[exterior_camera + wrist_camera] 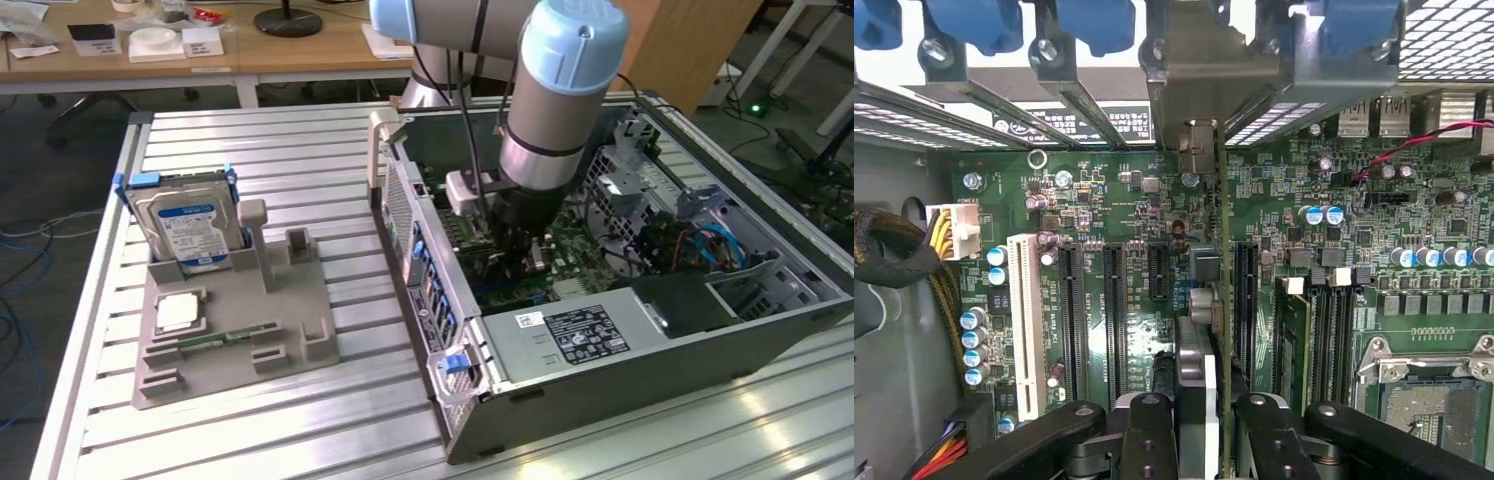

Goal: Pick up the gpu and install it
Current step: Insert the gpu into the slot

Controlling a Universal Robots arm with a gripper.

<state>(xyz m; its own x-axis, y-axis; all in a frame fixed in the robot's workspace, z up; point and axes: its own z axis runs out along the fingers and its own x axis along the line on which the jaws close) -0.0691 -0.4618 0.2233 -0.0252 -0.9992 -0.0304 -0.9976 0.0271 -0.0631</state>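
The gripper (1216,425) is reaching inside the open computer case (641,370), its black jaws clamped on the gpu (1220,300), a thin green card seen edge-on with a silver metal bracket. The card is hanging upright over the long black slots of the green motherboard (1144,200). I judge it is lifted but not yet seated.

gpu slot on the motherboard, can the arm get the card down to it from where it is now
Probably yes. The tool grips the gpu edge-on just above the motherboard, inside the open computer case. The black expansion slots look bare, and the cables lie off to one side.
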